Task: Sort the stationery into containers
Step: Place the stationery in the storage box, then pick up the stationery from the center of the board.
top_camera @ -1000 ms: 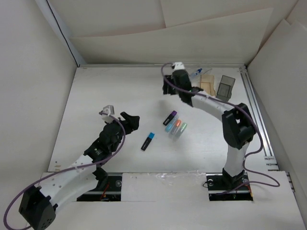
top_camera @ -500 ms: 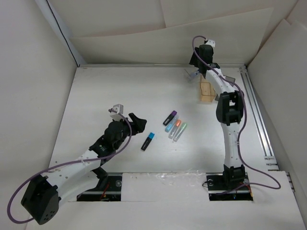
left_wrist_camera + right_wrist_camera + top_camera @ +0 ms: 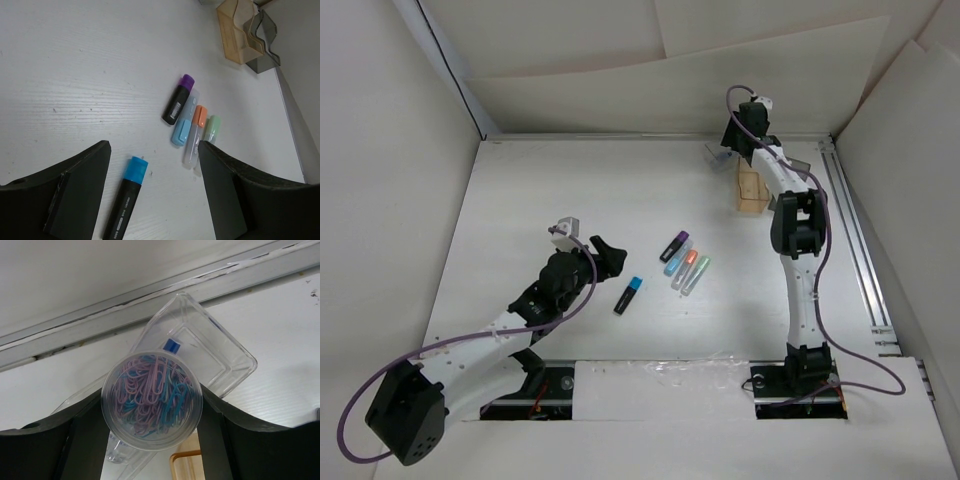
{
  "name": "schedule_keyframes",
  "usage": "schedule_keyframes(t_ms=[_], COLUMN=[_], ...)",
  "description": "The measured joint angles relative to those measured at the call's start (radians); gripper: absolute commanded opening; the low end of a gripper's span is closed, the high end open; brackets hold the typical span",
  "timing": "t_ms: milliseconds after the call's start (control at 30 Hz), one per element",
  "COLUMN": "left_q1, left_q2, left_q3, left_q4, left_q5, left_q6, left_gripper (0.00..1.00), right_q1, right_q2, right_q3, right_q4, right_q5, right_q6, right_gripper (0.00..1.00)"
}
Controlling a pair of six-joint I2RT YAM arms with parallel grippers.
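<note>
My right end effector (image 3: 150, 416) pinches a clip jar (image 3: 151, 399) over the clear box (image 3: 222, 357). Left end effector (image 3: 154, 148) spread — five markers (image 3: 198, 124) wait.

Crouched low on the left, left gripper (image 3: 606, 252) gaping wide — stretched far out on the right, right gripper (image 3: 727, 146) clamped round a clip tub (image 3: 151, 400).

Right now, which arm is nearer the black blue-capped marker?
Left. The left fingers hover beside the black blue-capped marker; the right fingers are far back, gripping a clear round tub of paperclips.
</note>
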Motion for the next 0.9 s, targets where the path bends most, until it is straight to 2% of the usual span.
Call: schedule_keyframes(t_ms=[33, 100, 167, 267, 533, 700, 767, 800, 833, 900], left_q1=[0.000, 0.000, 0.000, 0.000, 0.000, 0.000, 0.000, 0.000, 0.000, 0.000], left_q2=[0.002, 0.004, 0.004, 0.004, 0.004, 0.004, 0.002, -0.002, -0.006, -0.017], left_q3=[0.000, 0.000, 0.000, 0.000, 0.000, 0.000, 0.000, 0.000, 0.000, 0.000], left_q4=[0.000, 0.000, 0.001, 0.001, 0.001, 0.000, 0.000, 0.000, 0.000, 0.000], left_q5=[0.000, 0.000, 0.000, 0.000, 0.000, 0.000, 0.000, 0.000, 0.000, 0.000], left_q6=[0.000, 0.000, 0.000, 0.000, 0.000, 0.000, 0.000, 0.000, 0.000, 0.000], left_gripper=[0.67, 0.67, 0.67, 0.67, 0.67, 0.65, 0.63, 0.61, 0.61, 0.60], right_q1=[-0.002, -0.002, -0.002, -0.002, -0.003, 0.004, 0.015, 0.025, 0.037, 0.067], right_q2=[0.000, 0.000, -0.003, -0.004, -0.091, -0.267, -0.365, -0.416, -0.466, -0.567], right_q3=[0.000, 0.000, -0.009, -0.013, -0.095, -0.219, -0.300, -0.341, -0.385, -0.478], right_q4=[0.000, -0.001, 0.009, 0.028, 0.038, 0.064, 0.112, 0.121, 0.139, 0.164], right_q5=[0.002, 0.010, 0.018, 0.025, 0.022, 0.016, 0.016, 0.016, 0.017, 0.020], right_q6=[0.000, 0.000, 0.003, 0.002, 0.005, 0.004, 0.001, 0.000, -0.001, -0.003], right_gripper=[0.66, 0.72, 0.84, 0.96, 0.96, 0.90, 0.83, 0.76, 0.58, 0.30])
